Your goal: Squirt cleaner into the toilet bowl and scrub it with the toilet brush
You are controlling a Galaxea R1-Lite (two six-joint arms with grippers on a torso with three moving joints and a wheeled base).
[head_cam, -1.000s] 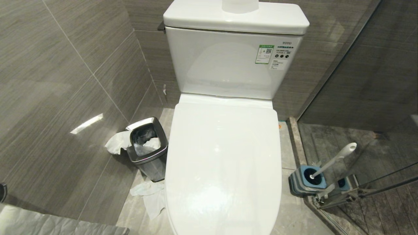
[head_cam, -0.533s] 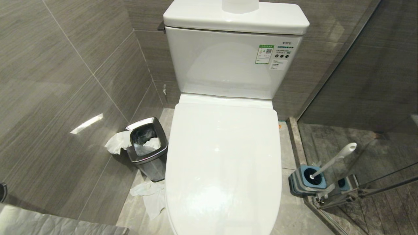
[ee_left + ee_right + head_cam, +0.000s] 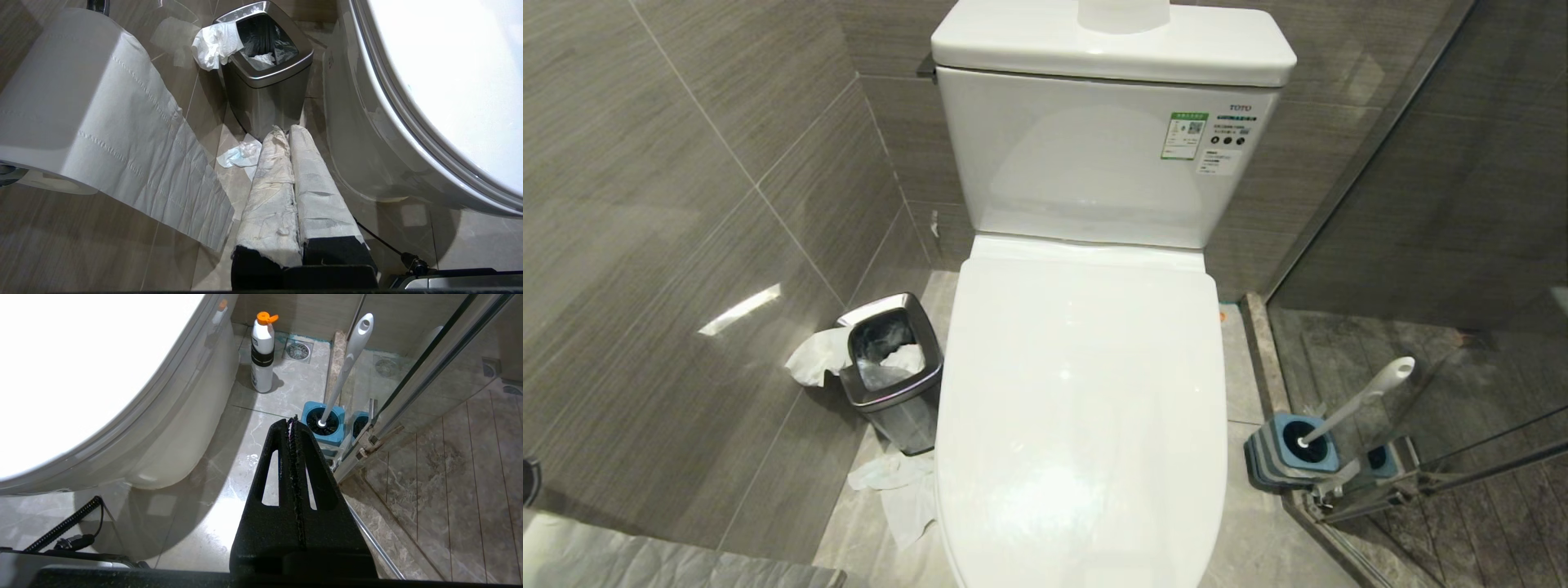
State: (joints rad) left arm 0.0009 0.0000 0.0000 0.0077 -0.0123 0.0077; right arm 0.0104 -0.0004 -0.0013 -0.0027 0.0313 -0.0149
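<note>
I am looking down at the toilet filling the centre of the head view, its glossy white lid lying flat, so the toilet bowl is covered and I am judging the lid must come up before any cleaner goes in. The toilet brush is leaning in its square blue-grey holder at the lower right of the frame, parked against the glass shower partition where it drains out of the way; its slim white handle is ending in a rounded tip. In the right wrist view a white bottle with an orange cap is standing at the top centre, just beside the toilet base, likely the cleaner. The right gripper is hanging low with its black fingers pressed together, gripping nothing. The left gripper, its fingers wrapped in wrinkled white paper, is likewise clenched and empty, pointing toward the square steel bin. A soft perforated toilet roll is filling that frame's left side.
</note>
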